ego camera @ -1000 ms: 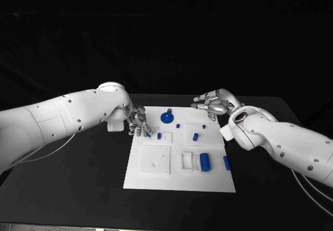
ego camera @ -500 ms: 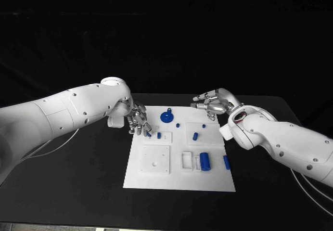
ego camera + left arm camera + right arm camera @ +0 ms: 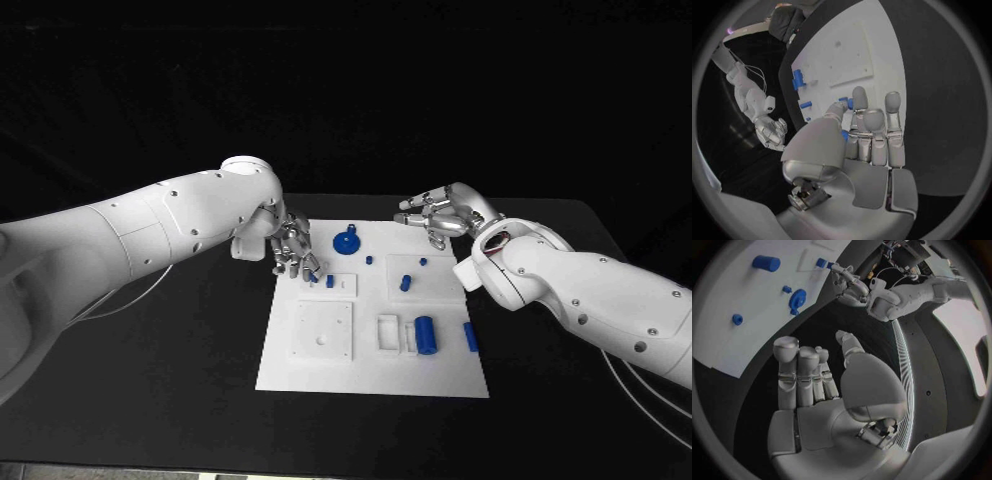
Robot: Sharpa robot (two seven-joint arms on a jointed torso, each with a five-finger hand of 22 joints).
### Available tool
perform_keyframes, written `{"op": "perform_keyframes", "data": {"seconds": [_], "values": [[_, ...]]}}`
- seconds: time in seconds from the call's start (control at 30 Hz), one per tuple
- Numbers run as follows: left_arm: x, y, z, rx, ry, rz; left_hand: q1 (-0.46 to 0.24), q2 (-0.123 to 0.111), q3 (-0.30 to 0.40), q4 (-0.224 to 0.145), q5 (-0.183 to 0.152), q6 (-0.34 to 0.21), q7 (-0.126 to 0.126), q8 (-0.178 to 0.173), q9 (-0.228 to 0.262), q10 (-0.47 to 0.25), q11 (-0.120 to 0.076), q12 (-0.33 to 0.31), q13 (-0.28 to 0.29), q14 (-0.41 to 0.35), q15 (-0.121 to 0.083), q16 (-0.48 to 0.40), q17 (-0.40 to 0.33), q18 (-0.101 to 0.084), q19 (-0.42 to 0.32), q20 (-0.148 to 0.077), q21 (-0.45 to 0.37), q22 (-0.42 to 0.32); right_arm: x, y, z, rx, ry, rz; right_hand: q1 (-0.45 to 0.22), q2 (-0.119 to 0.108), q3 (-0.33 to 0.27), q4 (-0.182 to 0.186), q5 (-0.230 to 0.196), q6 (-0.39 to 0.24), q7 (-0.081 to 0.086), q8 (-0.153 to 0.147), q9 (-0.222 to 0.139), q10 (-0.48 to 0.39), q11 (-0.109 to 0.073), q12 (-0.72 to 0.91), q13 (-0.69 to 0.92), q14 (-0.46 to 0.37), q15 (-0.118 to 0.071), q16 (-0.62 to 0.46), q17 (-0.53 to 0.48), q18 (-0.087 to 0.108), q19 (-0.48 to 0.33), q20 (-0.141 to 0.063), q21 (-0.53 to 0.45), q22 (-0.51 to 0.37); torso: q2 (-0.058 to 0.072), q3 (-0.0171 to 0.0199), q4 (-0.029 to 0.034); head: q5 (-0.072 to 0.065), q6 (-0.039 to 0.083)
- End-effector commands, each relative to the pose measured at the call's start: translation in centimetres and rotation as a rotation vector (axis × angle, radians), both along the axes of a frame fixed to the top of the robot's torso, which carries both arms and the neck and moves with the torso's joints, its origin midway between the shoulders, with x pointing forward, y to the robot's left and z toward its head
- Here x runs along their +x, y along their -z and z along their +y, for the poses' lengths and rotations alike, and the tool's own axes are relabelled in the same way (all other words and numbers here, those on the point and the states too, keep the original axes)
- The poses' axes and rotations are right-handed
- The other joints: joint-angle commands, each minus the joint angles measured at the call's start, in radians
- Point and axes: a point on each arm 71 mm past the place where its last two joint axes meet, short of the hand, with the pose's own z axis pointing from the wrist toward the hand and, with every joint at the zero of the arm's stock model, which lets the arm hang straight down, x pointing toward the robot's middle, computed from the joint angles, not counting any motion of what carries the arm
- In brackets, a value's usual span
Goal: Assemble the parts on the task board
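White rectangular task board (image 3: 310, 375) lies on the black surface under my left robot hand (image 3: 294, 251). That hand has barely moved, still pinching a small blue part (image 3: 844, 135). My right robot hand (image 3: 440, 215) stays empty, fingers curled, beyond the board's far corner.

- Dark room, black background, so the white board (image 3: 372, 345) pops hard.
- Wrist views bend straight edges badly near the rim.
- Soft shadows, barely any glare.

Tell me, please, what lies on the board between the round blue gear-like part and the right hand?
Only bare white task board separates the round blue part from the right hand in the head view.
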Motion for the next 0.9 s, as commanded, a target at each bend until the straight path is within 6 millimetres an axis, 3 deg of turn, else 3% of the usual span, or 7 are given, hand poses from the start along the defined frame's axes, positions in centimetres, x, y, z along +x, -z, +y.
{"op": "perform_keyframes", "data": {"seconds": [0.03, 0.9], "values": [[0.04, 0.11, -0.27, 0.023, 0.033, -0.005, 0.003, 0.005, 0.215, -0.222, 0.002, 0.005, -0.002, 0.003, 0.001, 0.044, -0.008, -0.003, 0.001, -0.007, -0.003, 0.004, 0.001, 0.015, -0.007, 0.000, 0.006, 0.022, -0.05, 0.01, 0.17, -0.003, -0.014, 0.001, -0.011, 0.000, 0.003, 0.000, 0.004, 0.005, 0.001, 0.000, 0.001, -0.008, -0.002, -0.003, 0.000, -0.003, -0.002, -0.003, 0.000, 0.017, 0.015, -0.001, -0.002, 0.076, 0.000, 0.0004, 0.0013, -0.002, 0.000], [0.20, 0.82, -0.42, 0.066, 0.052, -0.042, 0.002, 0.005, 0.214, -0.222, 0.003, 0.004, -0.002, 0.003, 0.001, 0.044, -0.008, -0.004, 0.002, -0.007, -0.003, 0.004, 0.001, 0.015, -0.007, 0.000, 0.007, 0.022, -0.02, 0.04, 0.37, -0.001, -0.018, 0.002, -0.011, 0.000, 0.003, 0.000, 0.004, 0.005, 0.001, 0.000, 0.001, -0.008, -0.002, -0.003, 0.000, -0.003, -0.002, -0.003, 0.000, 0.017, 0.015, -0.001, -0.002, 0.076, -0.002, -0.0014, 0.0023, -0.001, -0.006]]}}
